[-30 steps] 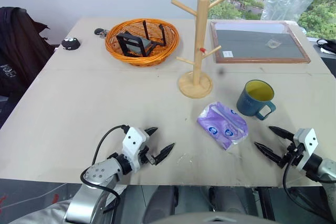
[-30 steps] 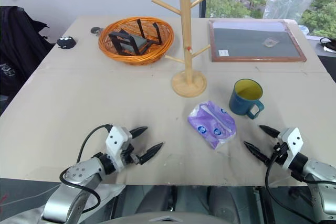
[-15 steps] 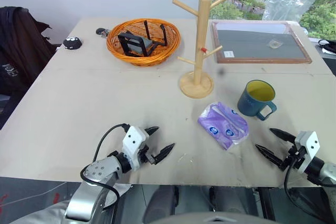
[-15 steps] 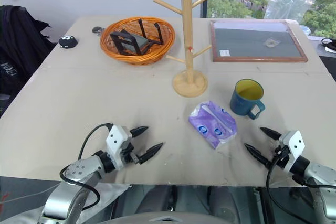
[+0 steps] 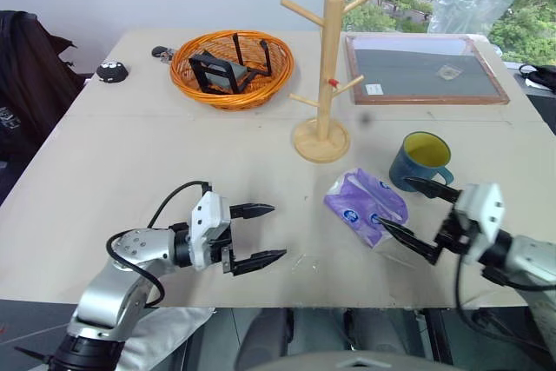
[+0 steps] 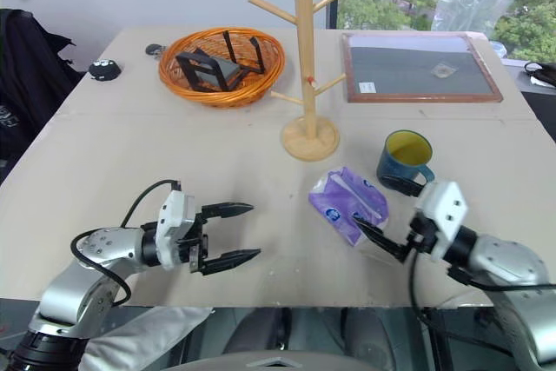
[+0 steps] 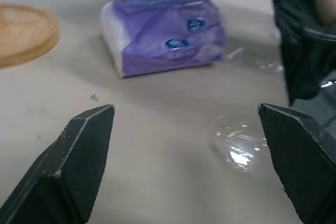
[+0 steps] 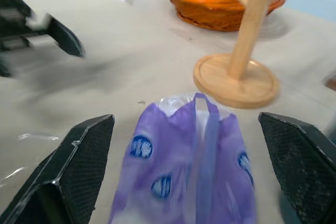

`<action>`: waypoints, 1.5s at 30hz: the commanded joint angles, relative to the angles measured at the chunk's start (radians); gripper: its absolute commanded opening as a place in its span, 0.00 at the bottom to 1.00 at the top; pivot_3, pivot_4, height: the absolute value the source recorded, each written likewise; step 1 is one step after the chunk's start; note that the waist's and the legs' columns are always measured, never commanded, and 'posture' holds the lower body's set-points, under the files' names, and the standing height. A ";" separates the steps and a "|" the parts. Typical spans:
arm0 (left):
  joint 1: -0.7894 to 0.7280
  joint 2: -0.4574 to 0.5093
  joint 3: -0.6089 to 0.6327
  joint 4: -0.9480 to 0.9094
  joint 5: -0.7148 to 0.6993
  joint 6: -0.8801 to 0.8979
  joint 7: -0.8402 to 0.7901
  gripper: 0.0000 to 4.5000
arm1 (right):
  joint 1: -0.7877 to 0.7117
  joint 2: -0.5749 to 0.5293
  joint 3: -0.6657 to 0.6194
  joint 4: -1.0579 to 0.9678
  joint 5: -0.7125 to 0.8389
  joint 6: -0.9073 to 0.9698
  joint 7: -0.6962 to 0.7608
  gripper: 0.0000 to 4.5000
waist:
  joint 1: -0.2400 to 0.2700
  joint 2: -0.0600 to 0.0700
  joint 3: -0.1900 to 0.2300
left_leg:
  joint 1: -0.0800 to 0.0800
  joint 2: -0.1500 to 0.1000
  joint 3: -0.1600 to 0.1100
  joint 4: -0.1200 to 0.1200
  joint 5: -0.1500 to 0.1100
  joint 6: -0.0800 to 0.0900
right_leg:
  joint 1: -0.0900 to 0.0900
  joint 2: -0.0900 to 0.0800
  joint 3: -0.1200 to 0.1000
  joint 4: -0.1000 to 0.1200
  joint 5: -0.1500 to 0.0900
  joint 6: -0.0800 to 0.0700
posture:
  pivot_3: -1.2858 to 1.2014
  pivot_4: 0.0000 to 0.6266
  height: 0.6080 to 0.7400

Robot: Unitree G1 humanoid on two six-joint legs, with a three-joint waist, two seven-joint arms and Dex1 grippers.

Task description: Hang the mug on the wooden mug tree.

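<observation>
You have bare table [image 5: 174, 154] at centre left. At lower right, the purple tissue pack [image 5: 365, 204] lies just before the mug [image 5: 420, 161].

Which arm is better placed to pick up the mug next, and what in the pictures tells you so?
Right. Its open end effector is beside the mug, while the left end effector sits left of the purple tissue pack.

Teal mug [image 5: 423, 161] upright, near wooden mug tree [image 5: 325, 76].

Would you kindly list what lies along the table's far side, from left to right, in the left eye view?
Small black object → wicker basket → mug tree → framed board.
</observation>
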 commanded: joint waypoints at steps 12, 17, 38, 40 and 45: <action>0.019 0.044 0.112 -0.069 -0.031 -0.039 -0.035 1.00 | -0.051 -0.016 0.104 0.140 -0.095 0.097 0.032 0.24 | -0.002 -0.002 0.002 | 0.000 0.000 0.000 0.000 0.000 0.000 | 0.000 0.000 0.000 0.001 0.000 0.000 | 0.52 0.24 1.00; -0.003 0.033 0.111 -0.066 -0.050 -0.030 -0.035 1.00 | -0.060 -0.005 0.089 0.115 -0.082 0.093 0.043 0.01 | -0.002 -0.002 0.003 | 0.000 0.000 0.000 0.000 0.000 0.000 | 0.000 0.000 0.000 0.001 0.000 0.000 | 0.52 0.24 1.00; -0.415 -0.083 -0.140 -0.084 -0.129 0.150 -0.039 1.00 | 0.349 -0.173 -1.006 0.102 0.569 0.407 0.212 0.01 | 0.002 -0.004 0.004 | 0.001 -0.001 0.003 0.002 0.000 0.001 | 0.003 0.003 0.001 0.001 0.000 0.000 | 0.52 0.24 1.00; -0.451 -0.109 -0.170 -0.066 -0.112 0.156 -0.034 1.00 | 0.372 -0.155 -0.971 0.176 0.450 0.327 0.224 0.01 | 0.001 -0.004 0.004 | 0.001 -0.001 0.002 0.002 0.000 0.001 | 0.003 0.002 0.001 0.001 0.000 0.000 | 0.52 0.24 1.00; -0.499 -0.154 -0.211 -0.025 -0.074 0.161 -0.009 1.00 | 0.261 -0.098 -0.808 0.365 0.187 0.121 0.099 0.01 | -0.007 -0.007 0.004 | 0.001 -0.002 0.003 0.002 0.000 0.001 | 0.003 0.002 0.002 0.000 0.000 0.001 | 0.52 0.24 1.00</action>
